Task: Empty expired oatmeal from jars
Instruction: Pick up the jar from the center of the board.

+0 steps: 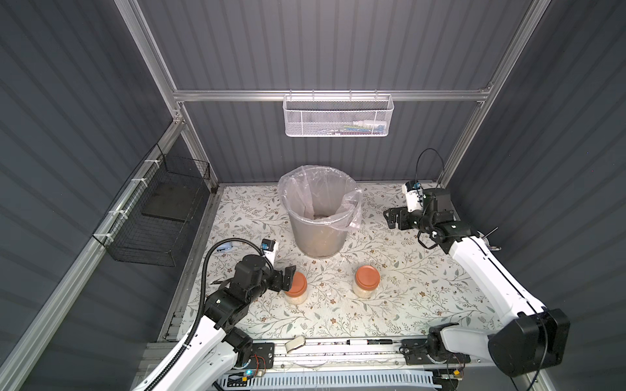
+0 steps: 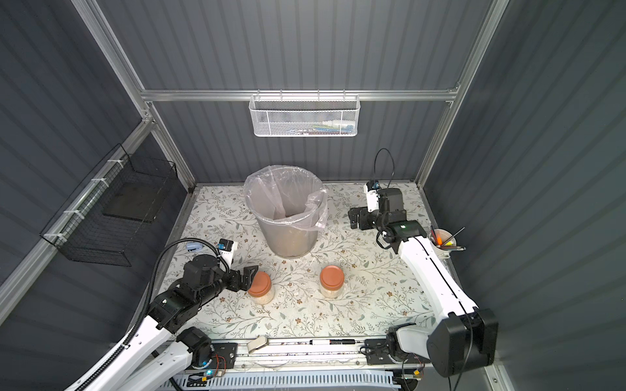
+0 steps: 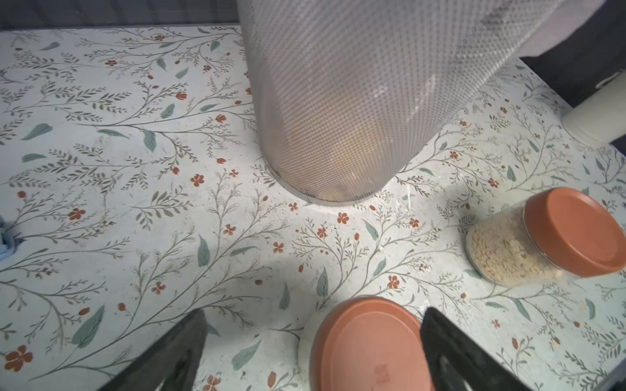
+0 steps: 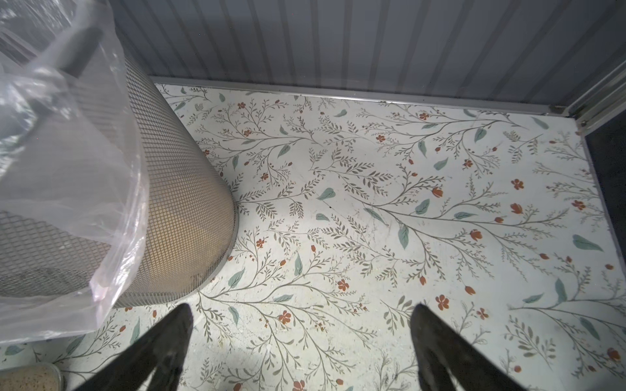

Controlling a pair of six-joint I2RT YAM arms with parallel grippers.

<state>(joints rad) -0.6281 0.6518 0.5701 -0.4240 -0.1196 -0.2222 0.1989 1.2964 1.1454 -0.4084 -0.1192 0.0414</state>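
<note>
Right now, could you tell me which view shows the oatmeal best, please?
Left wrist view: the oatmeal shows as distinct flakes through one jar. Both top views show only a pale mass; right wrist catches a blurred corner.

Terracotta-orange lids (image 1: 297, 283), clear jars (image 1: 364, 292), beige oatmeal (image 3: 501, 252); white tabletop (image 1: 406, 270) patterned with green leaves and red flowers.

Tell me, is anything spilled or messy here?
Both jars stand upright and closed. The plastic liner sags crookedly over one side of the bin, and a few pale crumbs lie on the table between the jars.
</note>
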